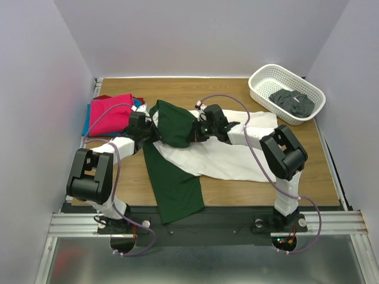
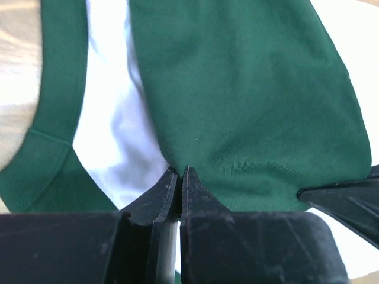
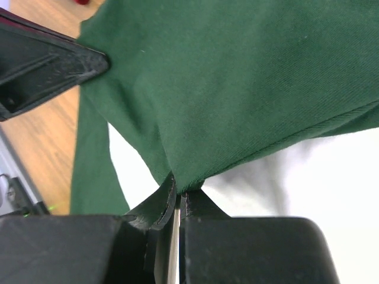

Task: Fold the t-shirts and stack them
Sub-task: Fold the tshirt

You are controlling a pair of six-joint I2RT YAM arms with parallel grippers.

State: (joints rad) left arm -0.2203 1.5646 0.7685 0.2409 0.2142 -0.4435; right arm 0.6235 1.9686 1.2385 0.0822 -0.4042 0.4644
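Observation:
A white t-shirt (image 1: 219, 157) with dark green sleeves lies spread across the middle of the table. One green sleeve (image 1: 173, 123) is lifted between both grippers; the other (image 1: 173, 183) lies flat toward the front edge. My left gripper (image 1: 153, 131) is shut on the lifted sleeve's left edge, seen in the left wrist view (image 2: 179, 171). My right gripper (image 1: 195, 130) is shut on its right edge, seen in the right wrist view (image 3: 177, 184). A folded magenta shirt (image 1: 111, 112) lies on blue (image 1: 86, 125) and red (image 1: 103, 97) shirts at the back left.
A white lattice basket (image 1: 286, 92) at the back right holds a dark grey garment (image 1: 292, 102). Grey walls close in the left, back and right sides. The wooden table (image 1: 237, 89) shows behind the shirt.

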